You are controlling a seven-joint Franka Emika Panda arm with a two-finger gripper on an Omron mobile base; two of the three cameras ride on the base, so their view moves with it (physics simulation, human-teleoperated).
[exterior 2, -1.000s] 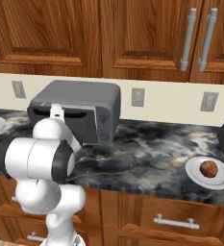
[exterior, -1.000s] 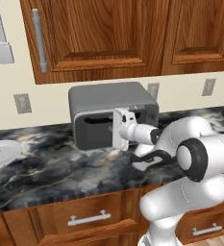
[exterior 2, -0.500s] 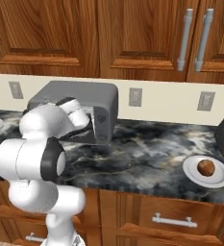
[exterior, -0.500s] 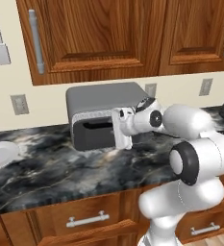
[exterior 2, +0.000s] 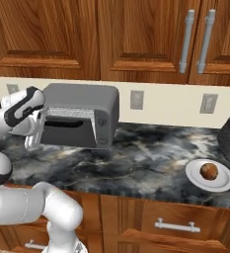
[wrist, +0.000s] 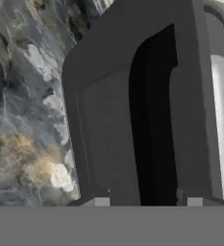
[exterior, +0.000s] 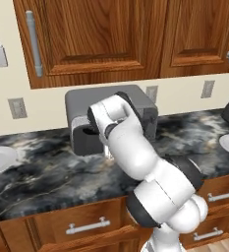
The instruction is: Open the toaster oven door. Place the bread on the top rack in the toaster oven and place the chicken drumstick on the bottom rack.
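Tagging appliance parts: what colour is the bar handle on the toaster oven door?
Black, against the dark grey toaster oven door; the right base view shows the bar handle best.

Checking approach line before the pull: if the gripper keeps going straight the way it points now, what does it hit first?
Most likely the toaster oven door: the hand view looks straight at its dark panel, with the black bar handle lined up between the two fingertips. The gripper looks close, though depth is hard to judge.

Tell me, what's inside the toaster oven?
The toaster oven has its door tipped open just a crack at the top, showing a pale strip inside. The racks and anything on them are hidden behind the door.
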